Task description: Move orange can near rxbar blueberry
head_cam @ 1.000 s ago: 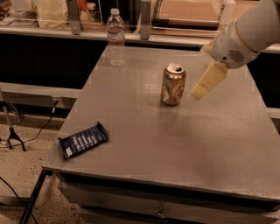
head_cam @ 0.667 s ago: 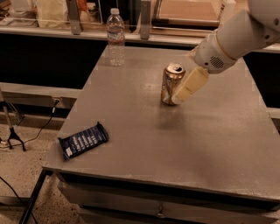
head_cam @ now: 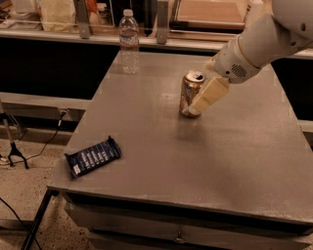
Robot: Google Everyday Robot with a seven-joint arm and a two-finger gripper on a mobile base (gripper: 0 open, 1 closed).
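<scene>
The orange can (head_cam: 190,88) stands upright near the middle of the grey table (head_cam: 234,156), its silver top showing. The rxbar blueberry (head_cam: 93,156), a flat navy wrapper with white lettering, lies near the table's front left corner, well apart from the can. My gripper (head_cam: 204,97) comes down from the upper right on the white arm (head_cam: 259,44). It is at the can's right side, and its cream tip overlaps the can's lower right. Part of the can is hidden behind the gripper.
A clear plastic water bottle (head_cam: 129,41) stands at the table's back left. A counter with containers (head_cam: 58,12) runs behind the table. A stand leg and cables (head_cam: 14,146) are on the floor to the left.
My gripper has moved left and down from beside the can until it overlaps the can's right side. The can and the bar have not moved.
</scene>
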